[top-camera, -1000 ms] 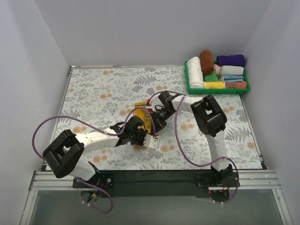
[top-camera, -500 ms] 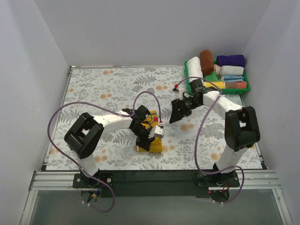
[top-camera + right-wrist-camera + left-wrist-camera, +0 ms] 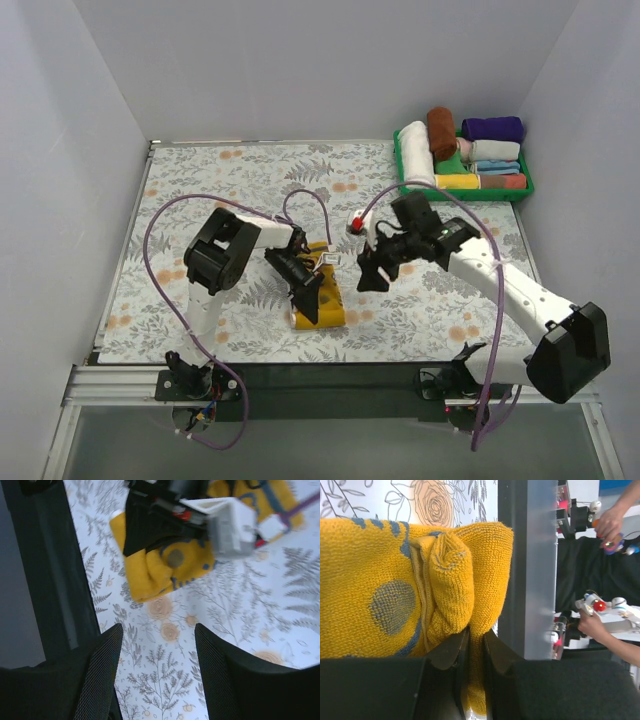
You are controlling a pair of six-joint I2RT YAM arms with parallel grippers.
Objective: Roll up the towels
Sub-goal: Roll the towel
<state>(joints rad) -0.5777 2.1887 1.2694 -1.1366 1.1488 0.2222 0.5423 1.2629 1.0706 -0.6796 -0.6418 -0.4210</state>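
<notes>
Rolling stage: yellow towel (image 3: pixel 330 312) lies on table (image 3: pixel 220 190), front-centre, close to the near edge. One end is bunched into a thick fold, not a tidy cylinder yet. I'd judge the roll barely begun.
Towel look: mustard knit w/ blue-grey patches. One lip is doubled over on itself, per L wrist view (image 3: pixel 390 595).
Why held so: L claw (image 3: pixel 474 647) pinches that folded lip, prob. to stop the layers springing open while the roll gets tightened. Gripping at one end leaves the rest of the cloth resting on the table.
L claw state: clenched almost tight on a fold of the yellow towel. Cloth shows btwn the fingers (image 3: pixel 451 652) and runs down past the tips.
L claw from above: sits over the towel's left part (image 3: pixel 308 300), hiding some of it.
R claw (image 3: pixel 160 675): open, fingers (image 3: pixel 97 680) well spread, nothing btwn them. It hovers over bare table and touches nothing.
R claw from above: near the towel's right side (image 3: pixel 370 277), apart from it.
Why R there: likely placed to come in on the free side and help press or turn. Judgement only.
Brown towel (image 3: pixel 441 130): rolled, in tray (image 3: pixel 470 195) at far-right corner w/ other rolled cloths, well apart from both claws.
Risk: knit is soft and thick, so the lip could slip out if L claw lets go before R has hold.
</notes>
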